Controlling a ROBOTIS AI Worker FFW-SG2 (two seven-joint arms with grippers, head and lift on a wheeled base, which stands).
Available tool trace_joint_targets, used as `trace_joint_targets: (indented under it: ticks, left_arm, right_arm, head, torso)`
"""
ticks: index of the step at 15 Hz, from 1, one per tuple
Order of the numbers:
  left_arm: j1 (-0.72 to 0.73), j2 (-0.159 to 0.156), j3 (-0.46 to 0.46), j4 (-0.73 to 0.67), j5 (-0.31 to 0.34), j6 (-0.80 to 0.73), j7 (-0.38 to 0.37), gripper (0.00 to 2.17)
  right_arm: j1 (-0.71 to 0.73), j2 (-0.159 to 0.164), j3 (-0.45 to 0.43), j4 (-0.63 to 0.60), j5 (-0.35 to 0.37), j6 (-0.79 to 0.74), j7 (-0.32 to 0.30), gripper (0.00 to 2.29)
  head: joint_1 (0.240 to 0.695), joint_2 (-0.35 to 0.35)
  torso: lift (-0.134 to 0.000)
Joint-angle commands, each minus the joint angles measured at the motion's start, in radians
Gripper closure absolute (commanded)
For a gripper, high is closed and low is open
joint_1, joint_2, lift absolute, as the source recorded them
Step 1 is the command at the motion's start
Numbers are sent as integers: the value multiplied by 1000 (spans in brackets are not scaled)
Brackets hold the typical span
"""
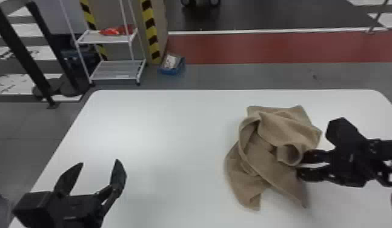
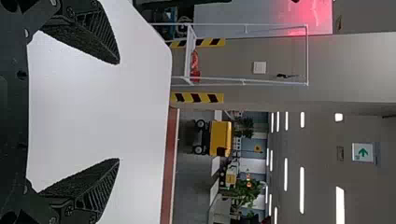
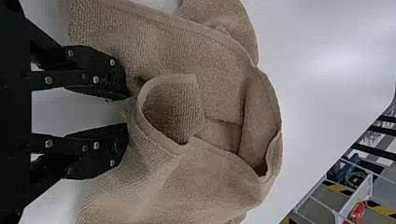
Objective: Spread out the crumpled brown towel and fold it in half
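Observation:
The brown towel (image 1: 264,157) lies crumpled on the right half of the white table (image 1: 174,127), with overlapping folds and a curled flap near its right side. At that side, my right gripper (image 1: 301,165) has its fingertips against the cloth, a gap between them. In the right wrist view the towel (image 3: 187,51) is heaped just beyond my right gripper (image 3: 127,112), whose fingers stand apart beside the curled flap. My left gripper (image 1: 99,162) is open over the table's left part, far from the towel; in the left wrist view, nothing is between the fingers of my left gripper (image 2: 118,111).
Past the table's far left corner stand a white rack (image 1: 119,69) holding a red item and a striped yellow-black post (image 1: 150,30). A blue box (image 1: 172,65) sits on the floor beyond the far edge. Dark metal posts rise at the far left.

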Motion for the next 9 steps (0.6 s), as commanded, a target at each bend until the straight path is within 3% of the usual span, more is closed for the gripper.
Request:
trace_joint_targets:
  ticks: [1, 3, 5, 9]
  left_arm:
    - [-1, 0, 1, 2, 1, 0, 0, 151]
    - [-4, -1, 1, 2, -1, 0, 0, 151]
    - [-4, -3, -1, 2, -1, 0, 0, 151]
    - [-4, -5, -1, 3, -5, 0, -11, 151]
  right_arm:
    - [27, -1, -11, -19, 0, -19, 1, 829]
    - [32, -3, -11, -19, 2, -19, 1, 832]
    - [32, -3, -11, -17, 2, -22, 3, 1075]
    - [27, 5, -57, -22, -43, -44, 0, 1244]
  head:
    - [695, 88]
    - [695, 89]
    - [695, 89]
    - [695, 88]
  torso:
    - [-123]
    - [-123]
    - [-123]
    - [-123]
